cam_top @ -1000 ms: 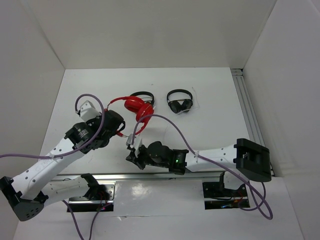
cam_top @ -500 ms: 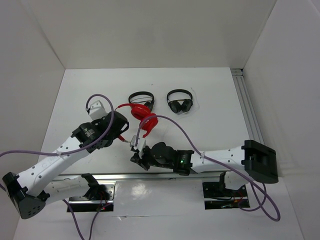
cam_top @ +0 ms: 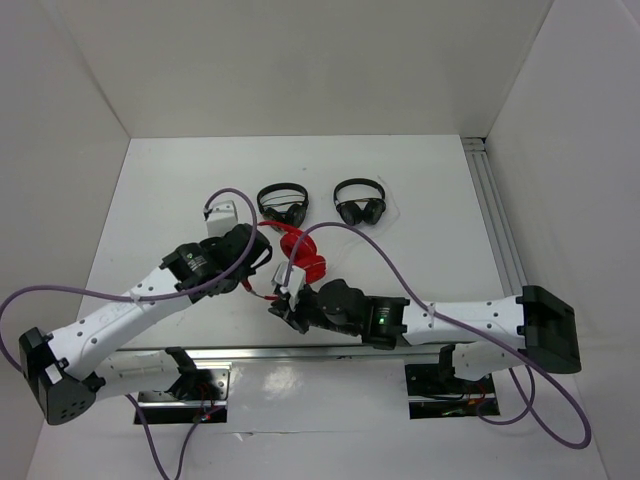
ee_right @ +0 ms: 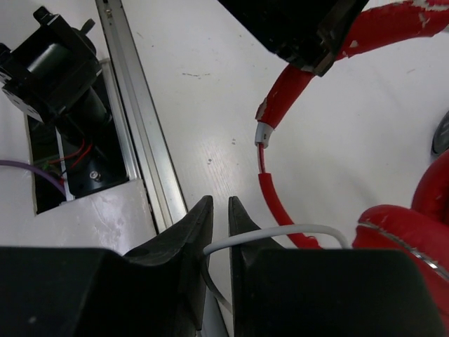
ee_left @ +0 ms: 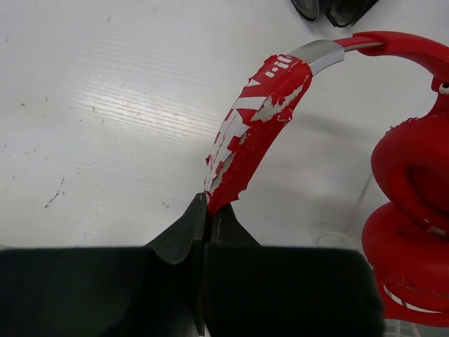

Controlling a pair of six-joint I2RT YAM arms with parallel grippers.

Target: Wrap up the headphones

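**Red headphones pinched by the band on the left, cable threaded through the right fingers**

The headphones are at the near middle of the table, just nearer than the left-hand pair of black headphones. A second black pair lies to the right of that one, apart from the red set.

The left gripper has its fingers pressed together on the headband. They pinch it at the end of the stretch where the red coating has peeled to grey. From the fingertips the band rises and arcs away to the right, ending at the two padded cups, which are stacked close together at the right edge of the left wrist view. Whether the cups rest on the table or hang just above it cannot be told.

The right gripper is on the near side of the headphones, beside the metal rail at the table's near edge. Its fingers are slightly apart, leaving a narrow slot. The white cable comes from the red cup on the right, runs into that slot and bends down between the fingers. The band's bare lower end hangs just beyond the fingertips, not touching them.
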